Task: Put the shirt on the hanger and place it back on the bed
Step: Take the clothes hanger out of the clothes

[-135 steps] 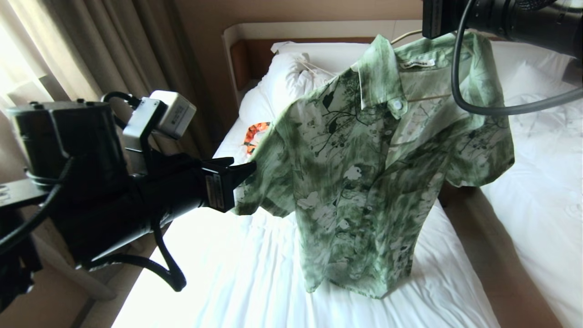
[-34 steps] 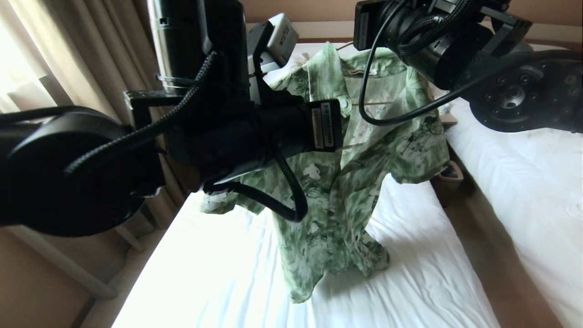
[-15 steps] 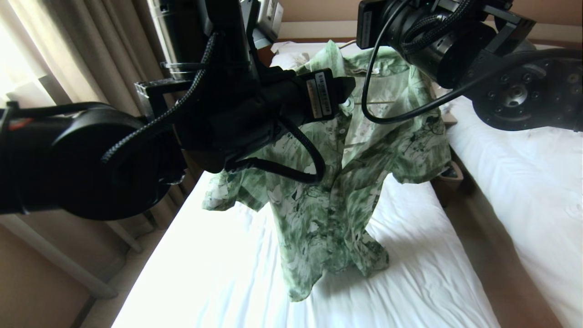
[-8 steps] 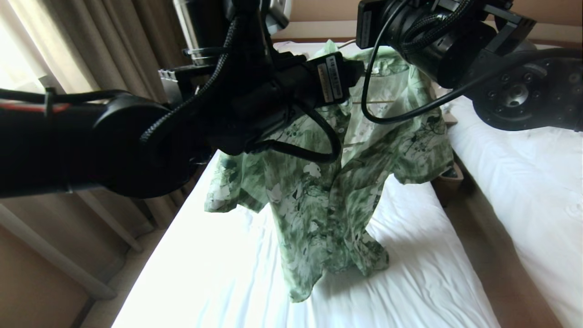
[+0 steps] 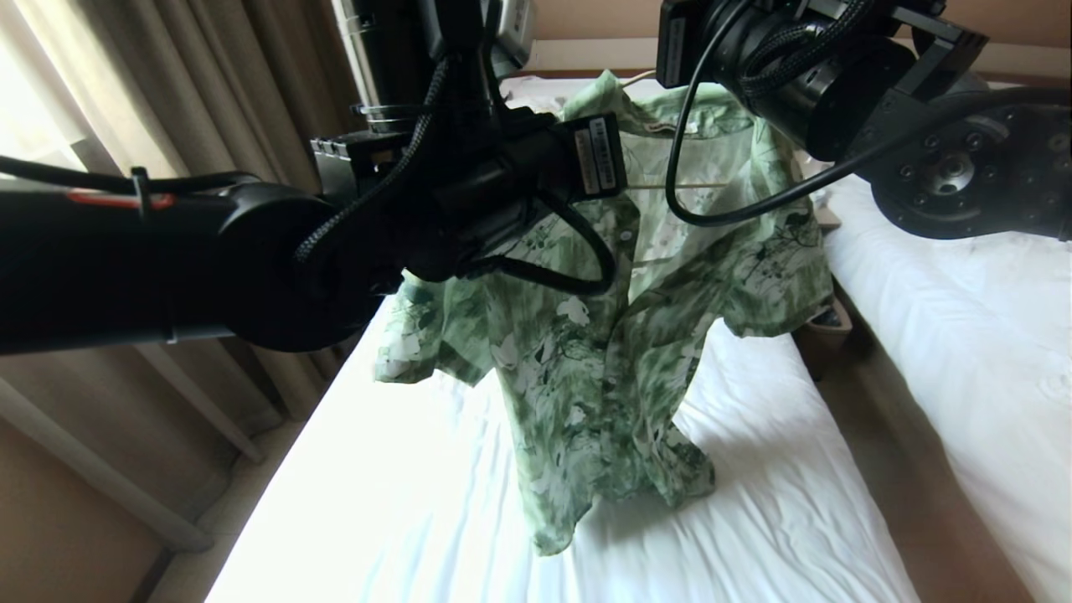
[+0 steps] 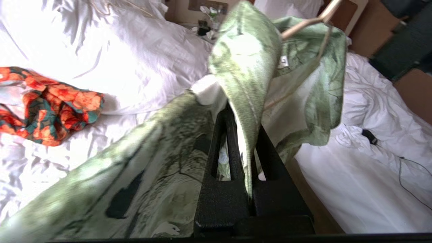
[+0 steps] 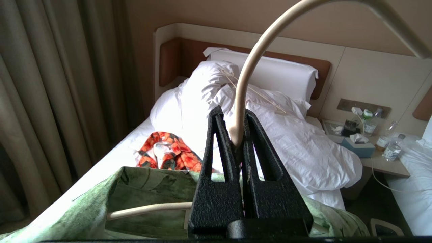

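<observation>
Frankly, the shirt's point(image 6: 256, 60) small neck label point(image 6: 283, 61) is unreadable.

The left hand point(image 6: 241, 141) is clamped on the front edge of the shirt point(image 6: 141, 175), just below the collar. The hanger point(image 6: 305, 22) pokes out at the neck. An orange patterned garment point(image 6: 47, 104) lies on the bed point(image 6: 135, 67).

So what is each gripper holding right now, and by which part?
The right gripper holds the hanger at the base of its hook. The left gripper pinches the shirt by its collar edge.
</observation>
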Controlling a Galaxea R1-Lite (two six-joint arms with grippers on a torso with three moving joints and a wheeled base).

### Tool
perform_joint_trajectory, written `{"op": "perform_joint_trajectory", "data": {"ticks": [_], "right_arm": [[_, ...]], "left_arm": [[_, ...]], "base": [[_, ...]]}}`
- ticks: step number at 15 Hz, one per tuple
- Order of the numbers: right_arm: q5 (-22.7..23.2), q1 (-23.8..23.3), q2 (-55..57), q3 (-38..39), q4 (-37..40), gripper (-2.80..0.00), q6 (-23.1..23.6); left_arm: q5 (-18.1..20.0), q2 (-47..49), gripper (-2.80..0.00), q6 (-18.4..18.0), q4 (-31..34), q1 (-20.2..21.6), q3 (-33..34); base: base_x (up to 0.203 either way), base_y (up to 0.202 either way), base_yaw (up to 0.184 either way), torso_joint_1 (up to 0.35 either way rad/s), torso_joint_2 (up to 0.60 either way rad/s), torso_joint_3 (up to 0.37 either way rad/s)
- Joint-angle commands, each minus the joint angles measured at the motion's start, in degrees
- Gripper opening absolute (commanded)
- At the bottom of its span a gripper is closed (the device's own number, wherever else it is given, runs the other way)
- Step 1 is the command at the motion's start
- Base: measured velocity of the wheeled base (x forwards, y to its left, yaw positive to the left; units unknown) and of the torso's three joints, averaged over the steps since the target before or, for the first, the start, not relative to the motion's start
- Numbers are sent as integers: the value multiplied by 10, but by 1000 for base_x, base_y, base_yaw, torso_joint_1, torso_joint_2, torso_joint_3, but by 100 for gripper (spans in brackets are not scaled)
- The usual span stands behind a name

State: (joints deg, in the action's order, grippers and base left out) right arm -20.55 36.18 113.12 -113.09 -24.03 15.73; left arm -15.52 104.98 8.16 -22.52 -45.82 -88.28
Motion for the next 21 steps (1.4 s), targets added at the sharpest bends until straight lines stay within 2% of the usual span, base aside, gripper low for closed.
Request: {"op": "perform_joint_trajectory", "data": {"ticks": [1, 4, 8, 9, 12, 14, 16, 18, 21], "right_arm": [[-2, 0, 1, 0, -1, -280, 2], [-5, -2, 6, 0, -1, -280, 4], [-4, -6, 19, -1, -1, -280, 11], [-4, -5, 21, -1, -1, -280, 15], [-4, 0, 33, -1, -3, -280, 41], [-4, 0, 36, -1, -3, -280, 44], [-4, 0, 38, -1, -3, -280, 45], [-4, 2, 39, -1, -3, -280, 45], [-4, 5, 54, -1, -4, -280, 48]], "left_arm": [[-4, -19, -280, 1, -2, 13, 7], [-4, -77, -280, 3, -1, 23, 52], [-5, -201, -280, 1, 19, 20, 155], [-5, -231, -280, 1, 33, 29, 179], [1, -300, -280, 2, 54, 91, 269], [3, -331, -280, 2, 57, 110, 323], [31, -350, -280, 5, 55, 137, 366], [55, -346, -280, 18, 54, 160, 372], [73, -340, -280, 38, 52, 165, 388]], "base": [[0, 0, 0, 0, 0, 0], [0, 0, 0, 0, 0, 0], [0, 0, 0, 0, 0, 0], [0, 0, 0, 0, 0, 0], [0, 0, 0, 0, 0, 0], [0, 0, 0, 0, 0, 0], [0, 0, 0, 0, 0, 0], [0, 0, 0, 0, 0, 0], [0, 0, 0, 0, 0, 0]]}}
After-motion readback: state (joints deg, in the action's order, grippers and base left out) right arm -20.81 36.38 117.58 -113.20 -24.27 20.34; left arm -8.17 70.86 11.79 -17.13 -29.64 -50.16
